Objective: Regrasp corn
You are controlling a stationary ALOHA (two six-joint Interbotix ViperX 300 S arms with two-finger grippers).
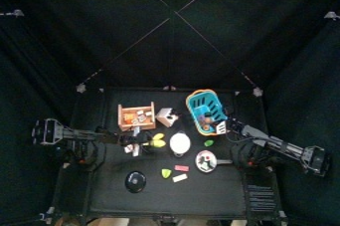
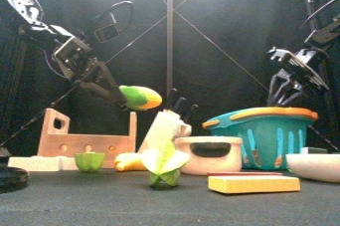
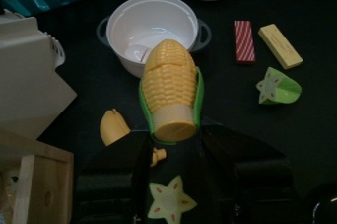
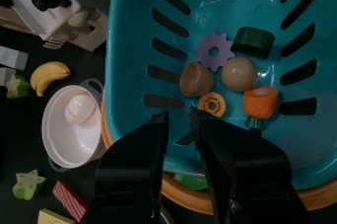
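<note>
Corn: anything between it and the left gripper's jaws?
No. The left wrist view shows the corn clamped directly in the left gripper, beside the white pot.

The left hand [image 3: 168,149] is hiding the corn's [image 3: 171,90] base; from above, the cob is appearing too small to distinguish.

Dim overall: black curtains and black counter [image 1: 109,175] swallow most light. Top view is soft, objects tiny and low-detail. Front view has bright glare high behind the arms, near items lit evenly. Left wrist view: corn [image 3: 171,90] just ahead of the tool well lit, white pot [image 3: 149,33] slightly blown out. Right wrist view: tool dark, basket [image 4: 145,60] interior bright.
</note>
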